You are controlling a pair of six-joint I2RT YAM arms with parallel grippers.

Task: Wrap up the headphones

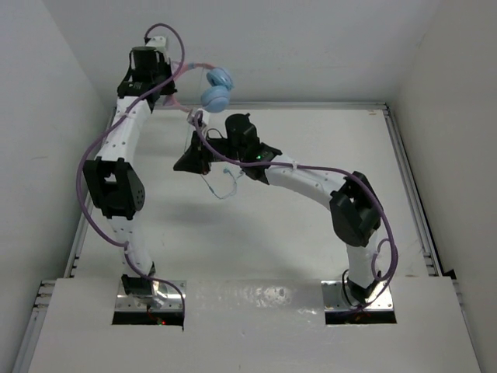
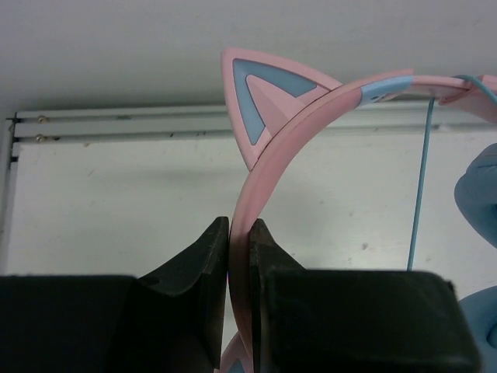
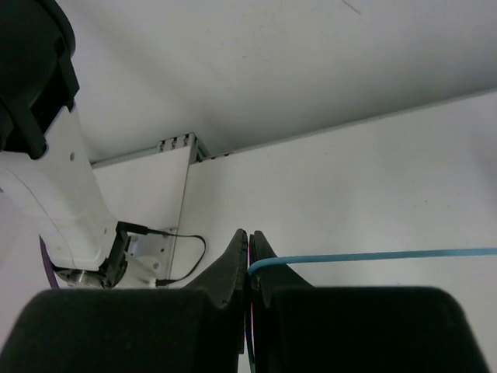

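White table (image 1: pixel 256 249), one headphones (image 2: pixel 311 109), two seemingly clenched claws (image 2: pixel 239 225) (image 3: pixel 248 235)

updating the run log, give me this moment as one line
left gripper: shut on headband | right gripper: shut on cord, cord straight | headphones: held above table

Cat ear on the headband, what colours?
Cat ear: pink with light blue inset; left wrist view shows it best.
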